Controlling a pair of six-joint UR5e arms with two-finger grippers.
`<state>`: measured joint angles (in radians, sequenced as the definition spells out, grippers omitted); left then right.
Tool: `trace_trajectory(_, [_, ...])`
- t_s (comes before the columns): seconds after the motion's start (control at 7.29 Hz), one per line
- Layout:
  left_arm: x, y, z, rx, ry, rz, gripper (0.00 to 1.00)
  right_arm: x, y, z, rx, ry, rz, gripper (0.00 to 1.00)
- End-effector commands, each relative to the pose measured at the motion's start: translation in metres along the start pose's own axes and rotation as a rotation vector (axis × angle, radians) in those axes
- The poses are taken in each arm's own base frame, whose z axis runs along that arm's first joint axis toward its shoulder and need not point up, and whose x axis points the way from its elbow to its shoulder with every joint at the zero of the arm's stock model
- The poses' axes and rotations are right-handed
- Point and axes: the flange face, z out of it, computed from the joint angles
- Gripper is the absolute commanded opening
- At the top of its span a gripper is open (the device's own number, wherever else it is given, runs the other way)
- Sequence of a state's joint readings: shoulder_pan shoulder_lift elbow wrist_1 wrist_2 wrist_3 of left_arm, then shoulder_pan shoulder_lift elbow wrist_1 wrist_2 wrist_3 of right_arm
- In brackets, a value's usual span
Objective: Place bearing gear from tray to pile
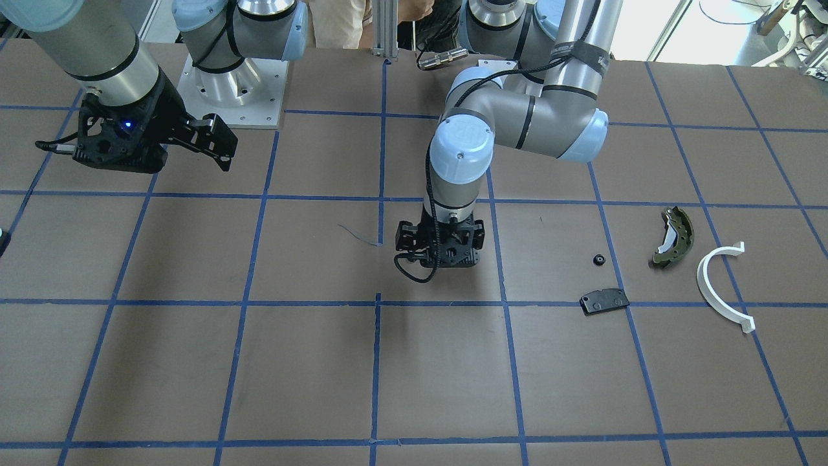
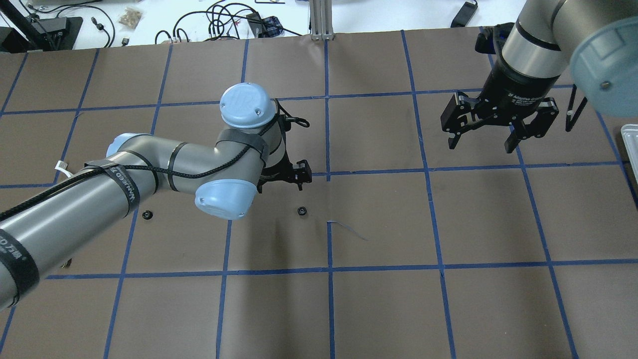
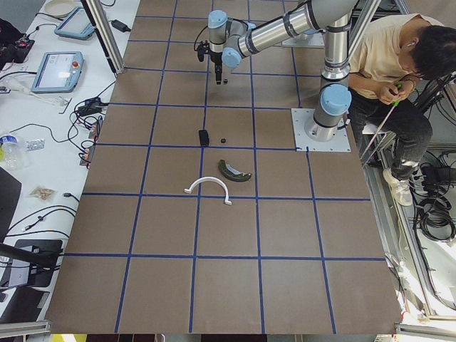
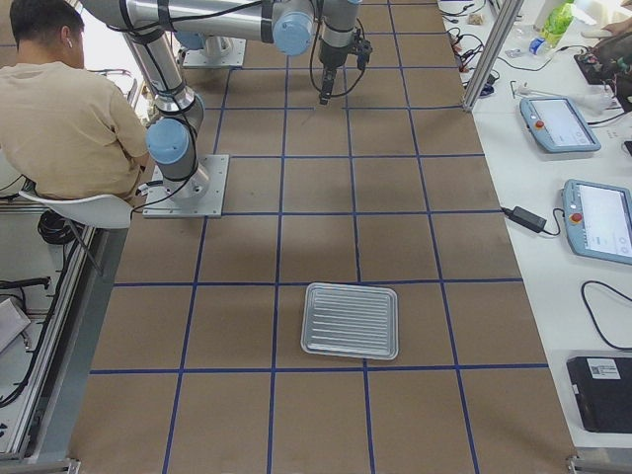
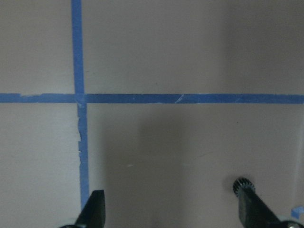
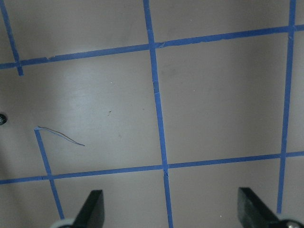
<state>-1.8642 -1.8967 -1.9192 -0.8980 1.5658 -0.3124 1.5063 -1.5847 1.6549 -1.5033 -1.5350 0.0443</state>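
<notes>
Left wrist, left tool (image 5: pixel 171 202): released; its two fingers stand wide apart at the bottom of the view, with only bare tabletop (image 5: pixel 190 57) between them.
Left wrist, gear (image 5: pixel 243 185): a small dark toothed ring lying flat just at the tip of the view's right-hand finger, outside the gap. Whether it touches that finger cannot be told.
Overhead, gear and left tool: the gear lies near the middle of the tabletop beside a blue tape line, just on the robot's side of the left tool and apart from it. The arm hides most of that tool.
Overhead, right tool (image 2: pixel 481 144): released and holding nothing, fingers spread, raised over the far right squares and well apart from the gear.
Overhead, tray (image 2: pixel 629 130): only a corner shows at the right edge.
Front view, pile: a green brake shoe (image 1: pixel 674 237), a white half-ring (image 1: pixel 721 285) and a black plate (image 1: pixel 604 301) lie loosely together, none touching.
Front view, second gear (image 1: pixel 599 260): it rests between the plate and the brake shoe, well apart from the left tool, which points straight down.
Right wrist, right tool: both fingers stand wide apart over the taped grid, and the gear shows at the left edge.
Right side view, tray: a ribbed metal tray lies flat on the near part of the tabletop, far from both tools.
</notes>
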Motion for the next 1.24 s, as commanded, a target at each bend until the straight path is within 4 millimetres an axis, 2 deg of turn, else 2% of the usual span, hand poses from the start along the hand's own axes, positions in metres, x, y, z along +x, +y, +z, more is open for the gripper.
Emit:
trace_trajectory(0.0, [0.033, 0.023, 0.022, -0.030, -0.013, 0.048, 1.00, 0.003, -0.002, -0.009, 0.029, 0.037, 0.013, 1.00])
trace_trajectory(0.27, [0.026, 0.026, 0.033, -0.055, -0.024, 0.060, 1.00, -0.005, 0.003, -0.009, 0.046, 0.047, 0.052, 1.00])
trace_trajectory(0.55, [0.027, 0.021, 0.045, -0.072, -0.031, 0.037, 1.00, -0.028, 0.011, -0.007, 0.049, 0.044, 0.017, 1.00])
trace_trajectory(0.69, [0.028, 0.020, 0.046, -0.064, -0.028, 0.037, 0.99, -0.028, 0.005, -0.012, 0.085, 0.036, 0.001, 1.00])
trace_trajectory(1.1, [0.028, 0.020, 0.052, -0.074, -0.031, 0.034, 0.43, -0.027, 0.002, -0.012, 0.108, 0.038, 0.002, 1.00])
